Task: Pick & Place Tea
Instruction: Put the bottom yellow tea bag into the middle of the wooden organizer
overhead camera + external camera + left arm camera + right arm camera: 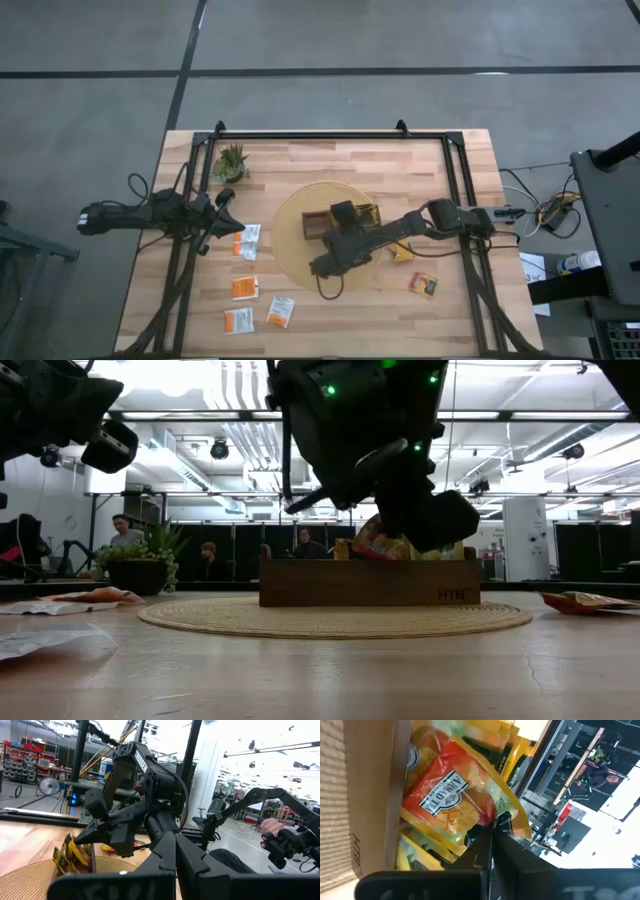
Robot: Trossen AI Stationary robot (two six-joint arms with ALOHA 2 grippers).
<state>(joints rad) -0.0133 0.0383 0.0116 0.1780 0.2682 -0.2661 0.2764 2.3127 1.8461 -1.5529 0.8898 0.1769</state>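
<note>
Tea sachets lie in two groups. At the middle of the high view a dark brown long wooden tray [318, 222] sits on a round woven straw mat [290, 250], its long axis running left to right across the frame, and yellow sachets [366, 213] stand on edge in its right part. In the low view the tray's front wall [370, 582] carries the letters "HTB" at lower right.

The right gripper [322, 266] reaches in from the right of the high view to the mat's lower middle. In the right wrist view its fingers [487, 842] are pinched together on the lower edge of an orange-and-yellow sachet [455, 802]. That sachet lies slanted, its long axis running from upper left to lower right of the frame, and its white label reads "AHMAD TEA" tipped the other way. It rests against the tray's wooden wall [375, 795], with more yellow packets behind it.

Loose white-and-orange sachets [246, 240] lie flat on the pale wooden table [330, 325] at lower left of the high view, five in all, well apart from the tray. Two more packets [423, 285] lie just right of the mat.

The left gripper [222, 222] waits at the table's left side, its fingers closed on nothing, near a small spiky green potted plant [231, 160] at upper left.
</note>
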